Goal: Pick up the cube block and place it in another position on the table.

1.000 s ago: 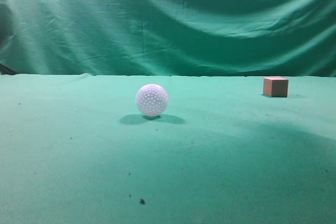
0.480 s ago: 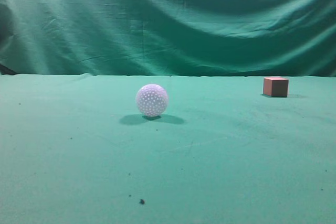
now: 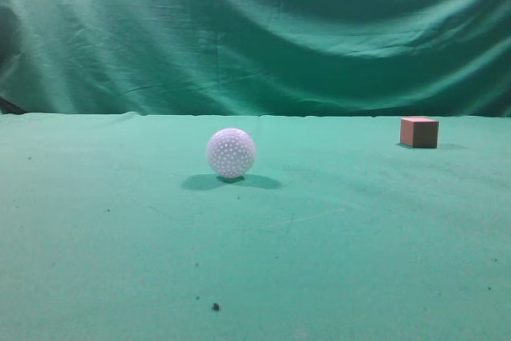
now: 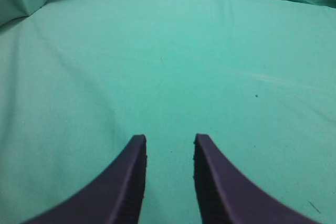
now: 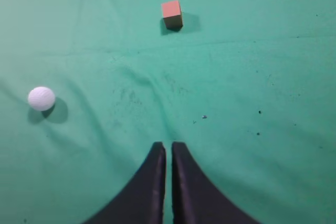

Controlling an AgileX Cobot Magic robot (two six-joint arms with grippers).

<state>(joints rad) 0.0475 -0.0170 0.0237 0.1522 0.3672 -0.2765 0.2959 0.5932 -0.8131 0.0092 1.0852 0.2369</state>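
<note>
The salmon-pink cube block rests on the green table at the far right. In the right wrist view the cube block lies well ahead of my right gripper, which is shut and empty, high above the table. My left gripper is open and empty over bare green cloth; the cube block is out of the left wrist view. Neither gripper shows in the exterior view.
A white dimpled ball sits near the middle of the table; it also shows at the left of the right wrist view. A wrinkled green curtain hangs behind. Dark specks dot the cloth.
A dark arm part at the top right of the exterior view has gone out of frame and its shadow on the table has faded. The cube block and ball have not moved.
</note>
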